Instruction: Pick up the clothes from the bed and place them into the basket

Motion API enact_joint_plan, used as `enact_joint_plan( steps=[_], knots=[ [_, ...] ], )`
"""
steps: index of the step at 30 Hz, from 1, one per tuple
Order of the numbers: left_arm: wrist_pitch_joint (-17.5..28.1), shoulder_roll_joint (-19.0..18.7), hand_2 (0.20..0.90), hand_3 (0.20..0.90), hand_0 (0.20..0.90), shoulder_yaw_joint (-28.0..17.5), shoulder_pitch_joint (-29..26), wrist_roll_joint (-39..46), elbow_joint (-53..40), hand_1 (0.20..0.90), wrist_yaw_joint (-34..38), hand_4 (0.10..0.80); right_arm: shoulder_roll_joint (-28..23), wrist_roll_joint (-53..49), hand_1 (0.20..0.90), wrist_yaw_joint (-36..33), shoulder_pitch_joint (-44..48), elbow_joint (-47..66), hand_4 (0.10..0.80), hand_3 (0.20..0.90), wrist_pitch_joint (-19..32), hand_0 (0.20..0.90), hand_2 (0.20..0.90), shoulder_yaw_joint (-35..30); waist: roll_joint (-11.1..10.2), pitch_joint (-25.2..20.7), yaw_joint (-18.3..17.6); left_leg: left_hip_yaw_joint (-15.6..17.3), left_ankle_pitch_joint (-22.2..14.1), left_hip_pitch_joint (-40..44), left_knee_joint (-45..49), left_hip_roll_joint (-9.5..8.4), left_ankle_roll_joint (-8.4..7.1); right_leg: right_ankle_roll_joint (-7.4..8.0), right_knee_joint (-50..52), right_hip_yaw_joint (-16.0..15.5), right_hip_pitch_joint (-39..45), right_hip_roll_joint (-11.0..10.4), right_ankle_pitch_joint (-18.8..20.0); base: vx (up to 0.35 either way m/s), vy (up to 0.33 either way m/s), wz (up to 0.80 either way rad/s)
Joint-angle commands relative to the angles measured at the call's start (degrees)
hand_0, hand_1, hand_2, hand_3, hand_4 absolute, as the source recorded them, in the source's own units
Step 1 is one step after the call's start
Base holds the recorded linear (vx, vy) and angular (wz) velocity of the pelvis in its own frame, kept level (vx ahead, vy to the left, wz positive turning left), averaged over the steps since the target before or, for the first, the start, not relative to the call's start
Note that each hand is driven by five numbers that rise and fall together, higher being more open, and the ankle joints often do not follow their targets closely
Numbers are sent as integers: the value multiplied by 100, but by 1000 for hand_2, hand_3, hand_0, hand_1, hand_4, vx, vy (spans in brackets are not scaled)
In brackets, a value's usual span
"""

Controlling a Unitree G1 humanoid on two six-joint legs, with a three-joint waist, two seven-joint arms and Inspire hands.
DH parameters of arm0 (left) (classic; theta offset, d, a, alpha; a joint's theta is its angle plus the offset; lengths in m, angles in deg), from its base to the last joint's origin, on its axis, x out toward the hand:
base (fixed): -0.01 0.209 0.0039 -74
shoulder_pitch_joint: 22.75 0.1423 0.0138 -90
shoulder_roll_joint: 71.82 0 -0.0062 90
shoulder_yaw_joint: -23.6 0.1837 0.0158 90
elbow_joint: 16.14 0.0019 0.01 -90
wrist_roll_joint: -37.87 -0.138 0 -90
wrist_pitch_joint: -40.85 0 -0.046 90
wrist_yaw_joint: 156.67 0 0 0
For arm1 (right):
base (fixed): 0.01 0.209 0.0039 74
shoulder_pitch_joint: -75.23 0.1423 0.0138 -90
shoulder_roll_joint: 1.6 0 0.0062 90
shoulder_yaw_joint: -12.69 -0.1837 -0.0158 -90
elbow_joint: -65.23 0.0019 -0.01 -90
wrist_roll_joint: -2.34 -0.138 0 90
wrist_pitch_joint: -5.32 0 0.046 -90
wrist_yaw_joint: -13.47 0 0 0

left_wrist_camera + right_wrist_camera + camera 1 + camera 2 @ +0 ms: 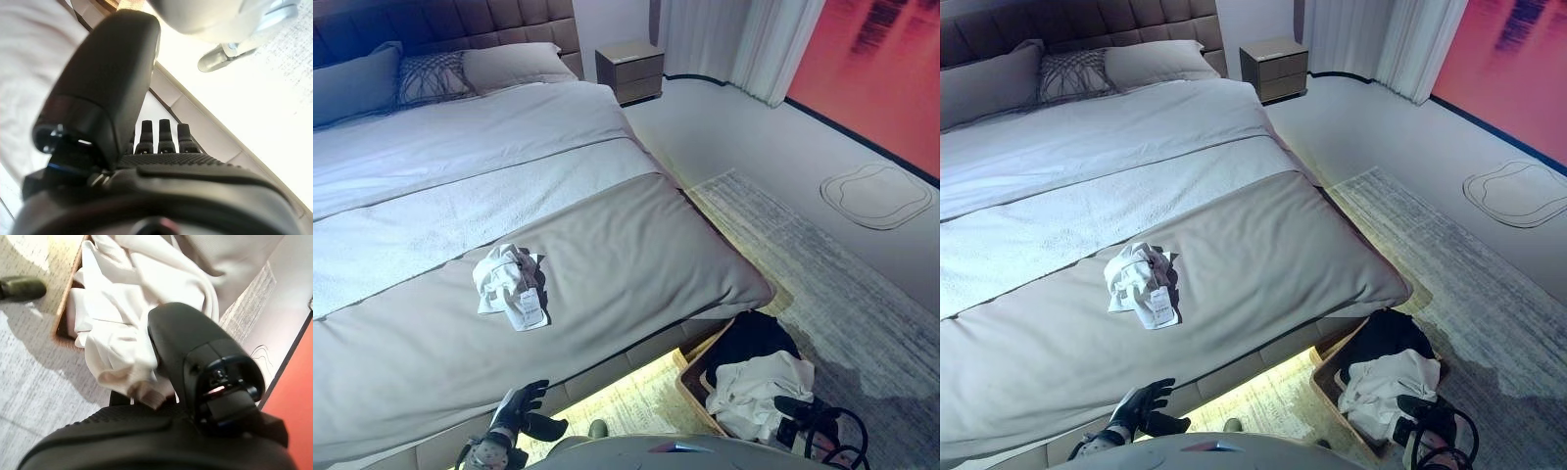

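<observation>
Bed point(636, 245) — grey cover, white band across; crumpled white garment point(509, 284) on the cover, pillows point(431, 73) at headboard.

I see warm light glowing from under the bed point(607, 255); daylight is soft, and both wrist views blur up close.
</observation>
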Motion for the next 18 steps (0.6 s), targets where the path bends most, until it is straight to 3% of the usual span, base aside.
enact_joint_plan(
  steps=[1, 13, 18],
  knots=[
    [326, -230, 900, 900, 900, 89, -408, -159, 103, 900, -32, 800, -443, -91, 900, -15, 529, 54, 800, 900, 430, 900, 900, -140, 66, -9, 213, 276, -149, -57, 37, 372, -110, 382, 24, -151, -167, -321, 414, 0, 0, 0],
    [436, -194, 900, 900, 900, 53, -332, -191, 220, 900, -14, 800, -355, 44, 900, -59, 476, 74, 800, 900, 527, 900, 900, -159, 40, -25, 242, 283, -147, -54, 37, 382, -115, 381, 24, -161, -155, -315, 409, 6, -1, 0],
    [424, -199, 900, 900, 900, 41, -300, -197, 219, 900, 2, 800, -308, 130, 900, 249, 488, 302, 800, 900, 652, 900, 900, 34, 32, -17, 281, 234, -149, -24, 37, 374, -118, 363, 24, -171, -124, -308, 400, 40, -11, 1]
  ],
)
